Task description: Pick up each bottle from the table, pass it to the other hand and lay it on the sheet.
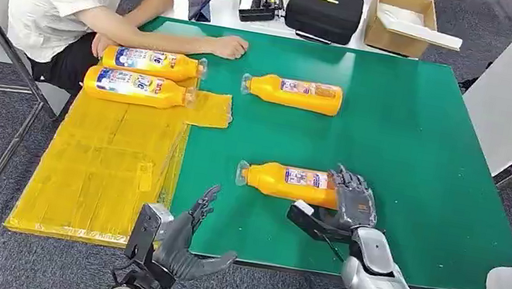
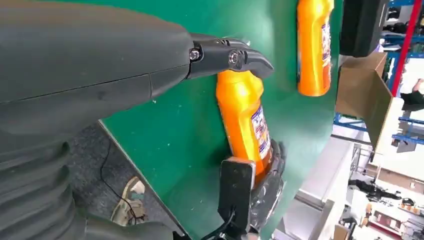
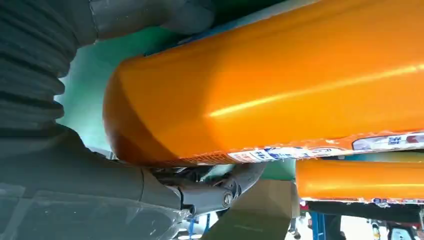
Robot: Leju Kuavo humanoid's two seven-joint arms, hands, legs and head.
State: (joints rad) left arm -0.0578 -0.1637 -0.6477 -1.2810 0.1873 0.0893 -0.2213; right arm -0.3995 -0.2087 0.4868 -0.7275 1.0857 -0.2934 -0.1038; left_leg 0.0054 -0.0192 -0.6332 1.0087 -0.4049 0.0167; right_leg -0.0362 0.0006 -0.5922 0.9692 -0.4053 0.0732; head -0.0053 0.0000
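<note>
On the matte green worktop point(image 1: 431, 158), a glossy orange plastic bottle point(image 1: 286, 182) lies on its side near the front edge, and the right hand point(image 1: 350, 200) wraps its fingers point(image 3: 220, 192) around the bottle's rounded base, a grip the right wrist view shows close up along with a printed label strip too blurred to read. A second bottle point(image 1: 294, 93) lies toward the far edge, and two more bottles point(image 1: 143, 74) rest side by side at the far end of the crinkled yellow sheet point(image 1: 104, 166) along the left edge, just beside a seated person's forearm point(image 1: 168, 39). The left hand point(image 1: 181, 242) hovers at the front edge holding nothing, fingers point(image 2: 230, 55) spread.
</note>
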